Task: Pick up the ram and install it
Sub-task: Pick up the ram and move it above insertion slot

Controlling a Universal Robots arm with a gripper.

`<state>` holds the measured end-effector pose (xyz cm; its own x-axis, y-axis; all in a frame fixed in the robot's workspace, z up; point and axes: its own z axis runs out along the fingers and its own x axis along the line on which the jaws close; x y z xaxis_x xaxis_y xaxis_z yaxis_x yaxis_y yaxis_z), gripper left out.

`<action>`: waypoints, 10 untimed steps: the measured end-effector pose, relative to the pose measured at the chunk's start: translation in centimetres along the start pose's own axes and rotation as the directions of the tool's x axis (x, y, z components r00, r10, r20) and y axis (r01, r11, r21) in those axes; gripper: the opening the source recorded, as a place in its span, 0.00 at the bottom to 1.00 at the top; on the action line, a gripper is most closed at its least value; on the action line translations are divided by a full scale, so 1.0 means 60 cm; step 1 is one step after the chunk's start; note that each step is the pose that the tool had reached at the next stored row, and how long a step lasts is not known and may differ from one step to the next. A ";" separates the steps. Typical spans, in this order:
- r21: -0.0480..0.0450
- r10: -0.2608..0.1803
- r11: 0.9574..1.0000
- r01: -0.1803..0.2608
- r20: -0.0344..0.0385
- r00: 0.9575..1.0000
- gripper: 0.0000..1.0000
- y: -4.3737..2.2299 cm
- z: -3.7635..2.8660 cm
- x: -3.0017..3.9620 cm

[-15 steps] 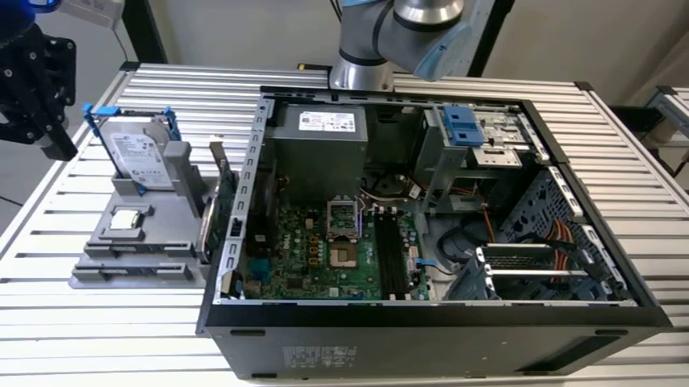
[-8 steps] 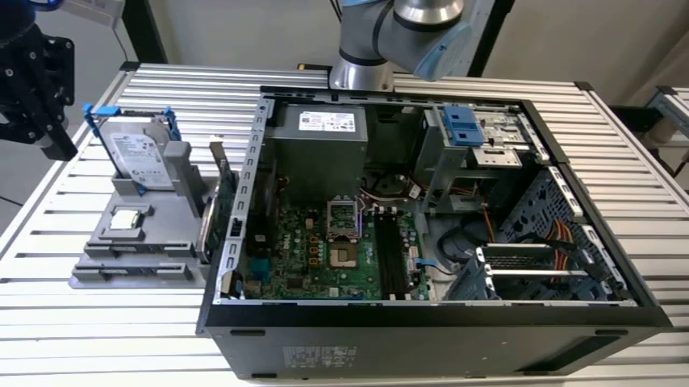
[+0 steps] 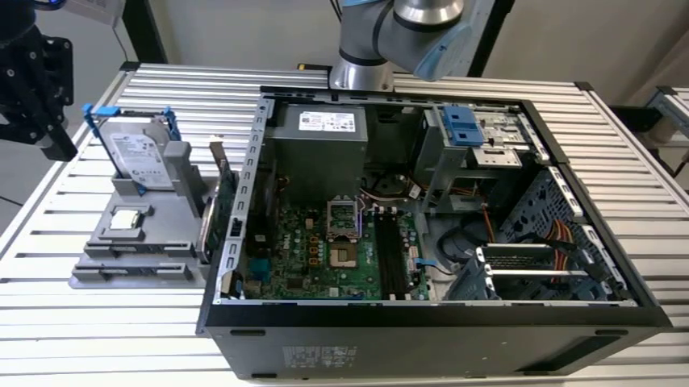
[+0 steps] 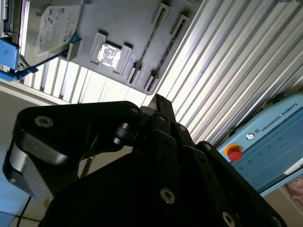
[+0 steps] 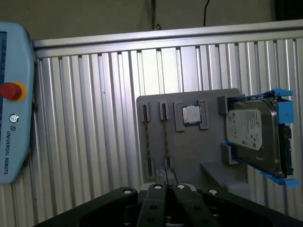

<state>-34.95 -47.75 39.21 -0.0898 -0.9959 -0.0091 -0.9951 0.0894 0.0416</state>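
Observation:
An open computer case lies on the slatted table with its green motherboard exposed. A long dark narrow stick stands in the memory slots beside the processor socket; it looks like a ram stick, though I cannot tell it from the slots for sure. My black gripper hangs over the table's edge at the exterior view's left, beyond the grey parts holder. In both wrist views the gripper is shut, fingertips together with nothing seen between them. The holder's two long slots each hold a thin ram stick.
The holder carries a silver hard drive in a blue frame, a small square chip and a green card on edge beside the case. A light-blue pendant with a red button lies on the table. The arm's base stands behind the case.

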 end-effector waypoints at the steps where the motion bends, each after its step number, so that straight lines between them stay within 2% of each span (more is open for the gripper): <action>1: 0.000 -0.004 1.000 0.004 0.000 1.000 0.00 0.000 0.000 0.000; 10: -0.001 -0.045 0.999 0.045 -0.002 0.999 0.00 0.000 0.000 0.000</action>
<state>-34.94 -47.75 39.22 -0.0451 -0.9989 -0.0090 -0.9981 0.0447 0.0417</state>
